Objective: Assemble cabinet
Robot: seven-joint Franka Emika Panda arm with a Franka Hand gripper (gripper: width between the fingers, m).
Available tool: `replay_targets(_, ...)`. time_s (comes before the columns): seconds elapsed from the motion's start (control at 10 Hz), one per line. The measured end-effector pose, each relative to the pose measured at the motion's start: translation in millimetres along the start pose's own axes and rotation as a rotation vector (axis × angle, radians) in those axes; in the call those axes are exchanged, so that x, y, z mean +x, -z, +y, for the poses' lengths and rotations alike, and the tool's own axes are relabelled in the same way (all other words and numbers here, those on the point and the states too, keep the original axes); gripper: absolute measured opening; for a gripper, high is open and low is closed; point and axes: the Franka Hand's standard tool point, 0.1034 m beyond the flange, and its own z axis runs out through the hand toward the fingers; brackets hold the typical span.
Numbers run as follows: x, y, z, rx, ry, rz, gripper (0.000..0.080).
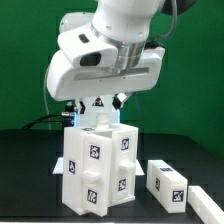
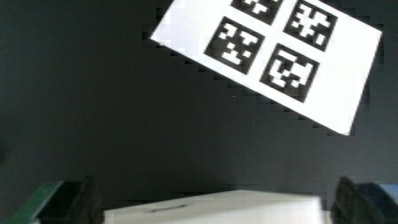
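The cabinet [image 1: 100, 160] is a white box of tagged panels standing upright on the black table, at the middle of the exterior view. My gripper [image 1: 97, 108] hangs tilted over its top. In the wrist view the cabinet's white top [image 2: 231, 208] lies between my two dark fingers [image 2: 63, 200], and a dark gap shows on each side of it. The gripper [image 2: 214, 200] is open and touches nothing.
Two loose white parts lie on the table at the exterior view's right, one [image 1: 165, 180] close to the cabinet and one [image 1: 205, 205] near the frame's corner. The marker board [image 2: 276, 50] lies flat on the dark table beyond the cabinet.
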Motion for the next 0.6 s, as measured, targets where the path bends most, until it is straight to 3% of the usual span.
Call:
replay_targets(0.3,-3.0,-10.8,-7.1,-0.029,0.001,0.097,0.0649)
replay_targets(0.6,-3.3,-11.5,-6.9,-0.028,0.0,0.094,0.0649)
